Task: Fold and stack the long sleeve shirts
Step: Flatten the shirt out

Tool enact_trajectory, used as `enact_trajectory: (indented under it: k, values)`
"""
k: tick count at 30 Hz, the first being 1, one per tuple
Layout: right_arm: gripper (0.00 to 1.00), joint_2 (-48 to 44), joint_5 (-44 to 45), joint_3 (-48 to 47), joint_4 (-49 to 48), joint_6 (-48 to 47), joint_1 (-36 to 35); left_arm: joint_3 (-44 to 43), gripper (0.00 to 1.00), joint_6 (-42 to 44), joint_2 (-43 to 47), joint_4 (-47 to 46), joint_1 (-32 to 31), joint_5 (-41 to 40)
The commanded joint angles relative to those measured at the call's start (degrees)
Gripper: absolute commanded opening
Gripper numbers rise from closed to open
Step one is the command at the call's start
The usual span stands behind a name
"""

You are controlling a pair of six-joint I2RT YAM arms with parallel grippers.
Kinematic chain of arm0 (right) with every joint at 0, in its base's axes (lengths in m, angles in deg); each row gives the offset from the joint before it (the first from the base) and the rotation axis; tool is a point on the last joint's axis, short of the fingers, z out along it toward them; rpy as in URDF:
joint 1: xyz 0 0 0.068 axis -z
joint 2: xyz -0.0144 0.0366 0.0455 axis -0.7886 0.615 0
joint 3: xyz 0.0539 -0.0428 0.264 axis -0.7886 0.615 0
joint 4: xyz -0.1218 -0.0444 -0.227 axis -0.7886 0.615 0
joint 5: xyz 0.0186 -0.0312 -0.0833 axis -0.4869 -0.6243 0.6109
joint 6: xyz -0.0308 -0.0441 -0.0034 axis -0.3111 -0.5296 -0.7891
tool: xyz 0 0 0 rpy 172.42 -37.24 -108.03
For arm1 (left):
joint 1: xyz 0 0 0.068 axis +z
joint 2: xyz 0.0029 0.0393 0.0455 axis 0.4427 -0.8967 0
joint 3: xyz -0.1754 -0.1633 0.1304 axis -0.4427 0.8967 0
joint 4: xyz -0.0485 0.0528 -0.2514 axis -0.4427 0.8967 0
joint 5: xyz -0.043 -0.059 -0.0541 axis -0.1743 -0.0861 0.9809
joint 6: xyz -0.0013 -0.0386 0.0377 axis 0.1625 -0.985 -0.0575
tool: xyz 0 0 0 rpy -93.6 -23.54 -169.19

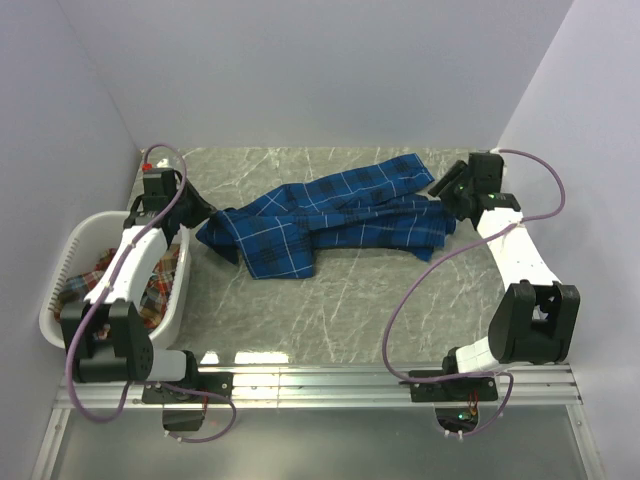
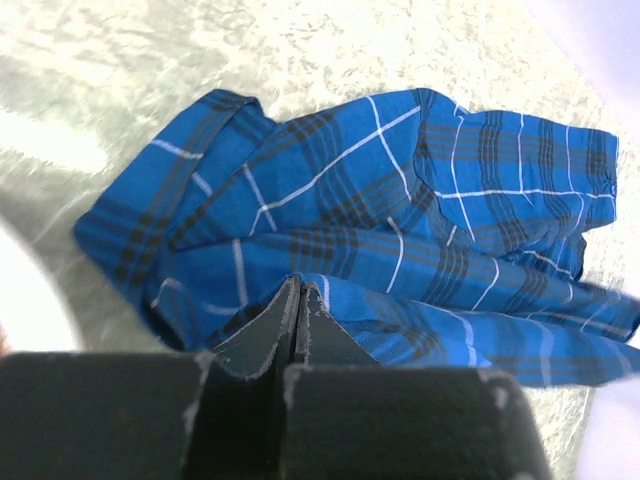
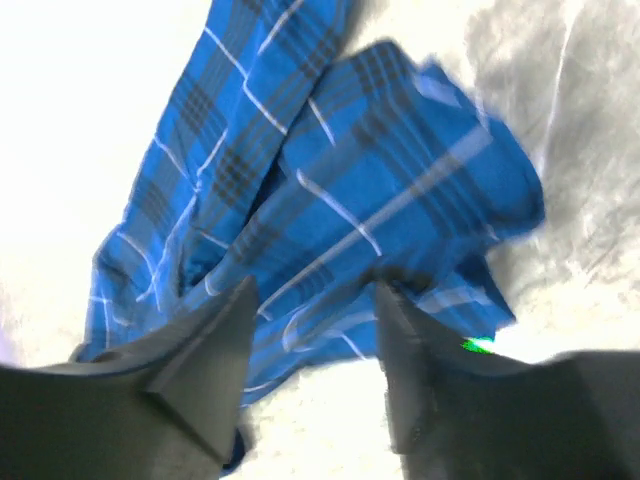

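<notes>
While the blue plaid shirt (image 1: 330,215) lies crumpled across the middle of the grey marbled surface (image 1: 350,310), both arms reach to its opposite ends. It is loosely bunched, with overlapping folds and one long part stretching toward the far right corner.

The left gripper (image 1: 205,216) sits at the shirt's left end. From the left wrist camera its fingers (image 2: 275,325) are pressed flat together, clenched, their tips right at a fold of blue cloth (image 2: 400,200). I cannot tell whether any fabric is pinched between them or whether they only rest against it.

The right gripper (image 1: 440,189) is at the shirt's right end, near the far right corner of the surface. From the right wrist camera its two dark fingers (image 3: 215,340) stand well apart, released, with the blue cloth (image 3: 330,200) spread below and between them and nothing clamped. That view is blurred, so finer contact with the cloth cannot be read.

A white plastic basket (image 1: 75,240) stands at the left edge of the surface, partly under the left arm. Inside it lies the red-orange plaid shirt (image 1: 160,285), heaped across the basket's width and a little apart from the blue one.
</notes>
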Motion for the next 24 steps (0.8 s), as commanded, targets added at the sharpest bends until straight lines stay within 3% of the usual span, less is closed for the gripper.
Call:
enact_trajectory:
  k: [1,4,9,10,16,24]
  values:
    - [0.69,-2.2,7.45,-3.18,-0.74,-6.5,-4.98,-3.4,0.0,-0.38,-3.68,-4.43,0.22,3.2]
    - [0.75,-7.47,10.37,0.14,-5.3,-12.47,-12.19,-3.31,0.01,-0.73,-5.09,-5.4,0.13,3.99]
    - [0.75,-12.58,-3.5,6.56,-15.06,-23.98,-22.48,-2.87,0.0,-1.0,-5.97,-5.84,0.13,4.7]
    - [0.75,-11.88,-9.44,7.18,-16.55,-24.26,-23.8,-2.61,0.0,-1.26,-6.06,-5.93,0.13,4.7]
    - [0.75,-0.73,-23.53,8.95,-23.49,-22.86,-31.19,-2.96,0.01,-1.97,-6.76,-5.4,-0.04,5.58]
    - [0.74,13.08,-32.88,6.22,-26.93,-22.24,-34.27,-3.57,0.0,-1.97,-6.15,-4.0,-0.04,4.79]
